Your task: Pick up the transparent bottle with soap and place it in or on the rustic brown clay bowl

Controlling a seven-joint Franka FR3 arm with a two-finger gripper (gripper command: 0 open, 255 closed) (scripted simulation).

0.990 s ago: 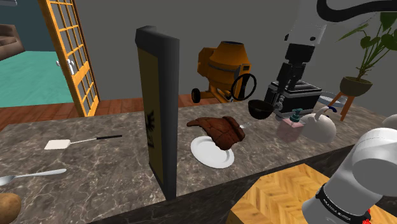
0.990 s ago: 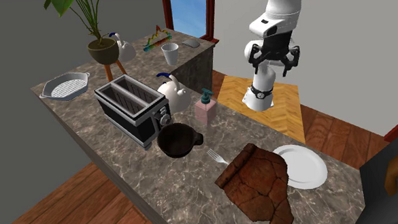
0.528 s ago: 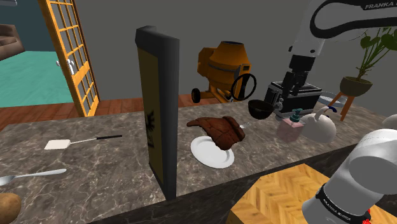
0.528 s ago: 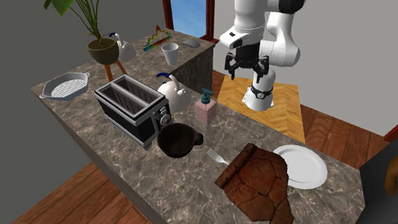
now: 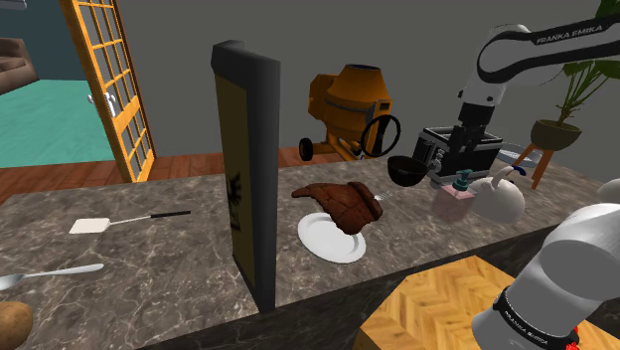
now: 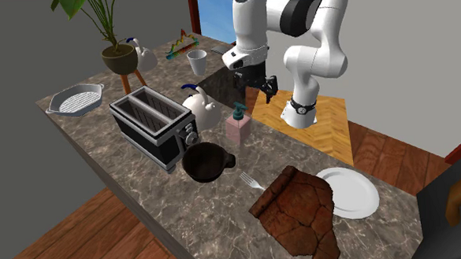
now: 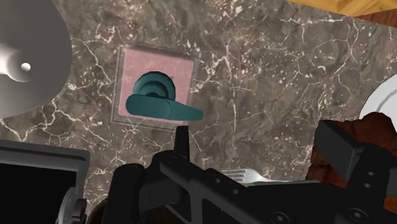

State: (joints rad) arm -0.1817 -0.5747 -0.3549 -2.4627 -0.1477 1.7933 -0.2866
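Your jaws are spread wide and hold nothing, hanging above the table [image 6: 293, 150]. The pink soap bottle [image 7: 154, 95] with the teal pump stands upright beneath them, closer to one finger than midway between the two. A white kettle [image 7: 25, 63] sits just beside it. The dark brown bowl [image 6: 204, 162] rests farther off, past the bottle, against the toaster [image 6: 154, 123].

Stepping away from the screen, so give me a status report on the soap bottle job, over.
Gripper open, above the soap bottle, not touching. Bottle upright on counter. Kettle close beside it.
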